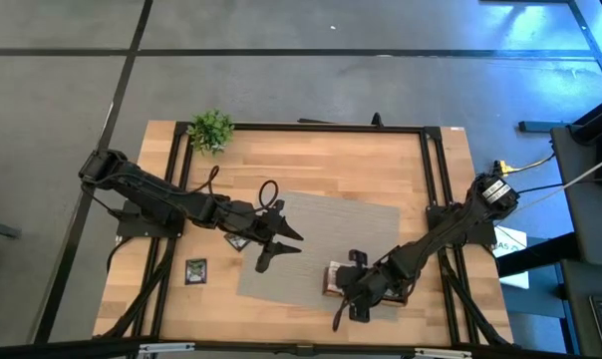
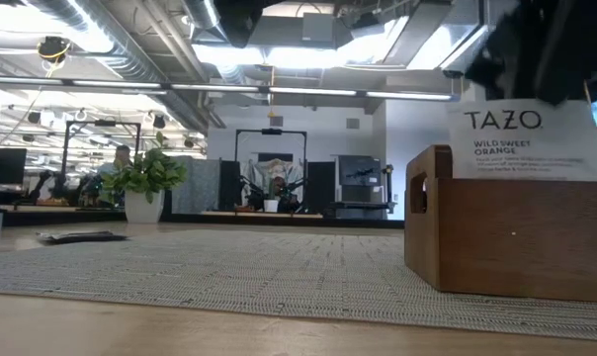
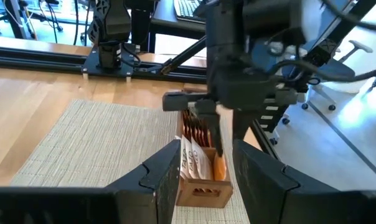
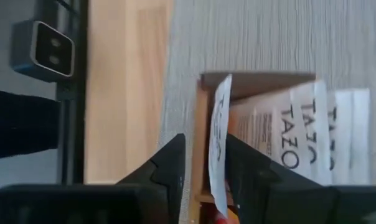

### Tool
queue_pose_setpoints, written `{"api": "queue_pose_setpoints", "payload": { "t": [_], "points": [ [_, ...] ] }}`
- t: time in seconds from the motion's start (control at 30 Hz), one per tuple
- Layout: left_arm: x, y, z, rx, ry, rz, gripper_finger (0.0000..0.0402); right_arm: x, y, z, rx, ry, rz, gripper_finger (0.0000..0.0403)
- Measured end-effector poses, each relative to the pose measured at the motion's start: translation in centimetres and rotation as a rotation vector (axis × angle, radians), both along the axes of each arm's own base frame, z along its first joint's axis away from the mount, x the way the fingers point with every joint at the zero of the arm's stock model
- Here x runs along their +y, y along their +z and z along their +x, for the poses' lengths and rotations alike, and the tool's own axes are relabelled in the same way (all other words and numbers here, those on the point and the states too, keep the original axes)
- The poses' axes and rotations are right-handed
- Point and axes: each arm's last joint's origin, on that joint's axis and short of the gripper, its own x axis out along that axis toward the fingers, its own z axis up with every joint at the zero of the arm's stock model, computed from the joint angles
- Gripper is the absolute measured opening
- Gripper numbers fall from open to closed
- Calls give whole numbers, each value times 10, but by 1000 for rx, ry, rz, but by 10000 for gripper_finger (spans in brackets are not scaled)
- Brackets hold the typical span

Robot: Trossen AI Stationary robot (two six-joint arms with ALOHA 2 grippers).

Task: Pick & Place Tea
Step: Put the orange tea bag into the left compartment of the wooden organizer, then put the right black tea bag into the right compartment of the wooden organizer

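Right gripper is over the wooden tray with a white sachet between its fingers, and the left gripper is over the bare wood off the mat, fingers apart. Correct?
Not quite. The high view shows the left gripper over the grey mat, not off it. The rest holds: the right gripper is over the wooden tray with a white sachet between its fingers.

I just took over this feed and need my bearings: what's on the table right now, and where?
Mat: one, grey, table centre.
Wooden tray: one, brown, mat's near edge, under the right arm.
Tea sachets in tray: several, white and orange, standing upright.
Loose sachets: two dark ones on bare wood left of the mat.
Plant: one, green, far left corner.
Left gripper: fingers open, over the mat's left side.
Right gripper: fingers either side of a white sachet at the tray.
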Motion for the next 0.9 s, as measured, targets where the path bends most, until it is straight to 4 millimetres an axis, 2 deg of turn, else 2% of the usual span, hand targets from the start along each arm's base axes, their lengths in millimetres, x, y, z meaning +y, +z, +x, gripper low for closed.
{"api": "queue_pose_setpoints", "payload": {
  "t": [0.13,0.27,0.47,0.7,0.77,0.9],
  "points": [
    [0,-1,0,7,-15,-3,143,0,18,4,10,5,-62,112],
    [1,-2,-9,101,-23,-41,143,-7,42,6,39,-54,-163,112],
    [8,-16,-43,483,111,-145,143,-18,78,26,-44,-11,-175,113],
    [6,-46,-91,965,422,-178,144,-53,84,56,-136,38,-184,113],
    [8,-57,-101,1035,488,-179,143,-64,85,65,-170,44,-172,113],
    [9,-75,-108,1041,487,-129,144,-83,90,81,-258,54,-161,113]
  ]
}}
